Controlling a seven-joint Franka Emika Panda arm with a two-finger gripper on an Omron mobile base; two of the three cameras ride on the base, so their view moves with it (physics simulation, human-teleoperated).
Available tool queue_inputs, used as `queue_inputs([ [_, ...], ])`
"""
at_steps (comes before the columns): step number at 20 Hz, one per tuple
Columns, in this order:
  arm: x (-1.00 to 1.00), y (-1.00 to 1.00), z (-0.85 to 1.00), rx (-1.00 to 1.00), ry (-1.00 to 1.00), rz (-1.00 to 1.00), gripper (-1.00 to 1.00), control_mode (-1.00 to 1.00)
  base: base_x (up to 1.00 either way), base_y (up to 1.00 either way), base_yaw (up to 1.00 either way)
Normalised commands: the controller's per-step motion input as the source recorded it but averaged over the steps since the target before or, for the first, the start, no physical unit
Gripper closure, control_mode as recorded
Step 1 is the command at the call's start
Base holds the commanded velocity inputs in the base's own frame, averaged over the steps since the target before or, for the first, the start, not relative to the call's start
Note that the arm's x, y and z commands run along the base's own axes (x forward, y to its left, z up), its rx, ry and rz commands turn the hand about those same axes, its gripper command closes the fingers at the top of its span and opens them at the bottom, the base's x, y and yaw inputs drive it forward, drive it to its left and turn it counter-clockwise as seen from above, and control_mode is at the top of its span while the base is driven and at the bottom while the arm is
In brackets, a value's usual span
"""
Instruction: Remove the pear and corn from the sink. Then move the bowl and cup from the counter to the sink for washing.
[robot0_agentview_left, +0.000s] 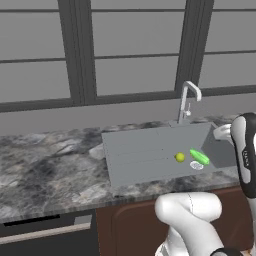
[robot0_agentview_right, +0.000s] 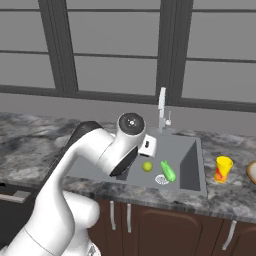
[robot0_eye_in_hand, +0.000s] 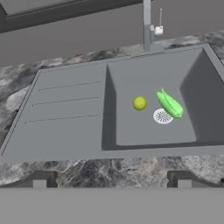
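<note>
Gripper (robot0_eye_in_hand: 111, 179) hangs above the sink's (robot0_eye_in_hand: 70, 131) front edge, jaws spread wide, holding nothing. Pear (robot0_eye_in_hand: 139, 103) sits on the basin floor, corn (robot0_eye_in_hand: 169, 104) just beside it, by the round drain (robot0_eye_in_hand: 162, 116). Yellow cup (robot0_agentview_right: 223, 169) stands on the counter (robot0_agentview_right: 235, 192) right of the sink, bowl (robot0_agentview_right: 251, 172) at the frame edge past it.

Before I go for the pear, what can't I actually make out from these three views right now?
- Bowl: right base view, cut off by the right edge; just a sliver shows.
- Cup: right base view, its red mark too small to read.
- Sink: left base view, the arm covers its right end.
- Corn and drain: hand view, touching or apart, can't tell.
- Gripper: hand view, open; just the tips show.
</note>
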Motion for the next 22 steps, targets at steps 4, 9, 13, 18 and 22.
queue_inputs([
  [4,0.26,-0.32,-0.28,-0.01,0.00,0.02,-1.00,-1.00,0.00,0.00,0.00],
  [9,0.36,-0.23,-0.29,-0.06,0.01,0.07,-1.00,-1.00,0.00,0.00,0.00],
  [13,0.41,-0.15,-0.29,-0.07,0.02,0.13,-1.00,-1.00,0.00,0.00,0.00],
  [18,0.31,-0.12,-0.26,-0.08,0.02,0.16,-1.00,-1.00,0.00,0.00,0.00],
  [22,0.21,-0.08,-0.17,-0.02,0.07,0.11,-1.00,-1.00,0.00,0.00,0.00],
])
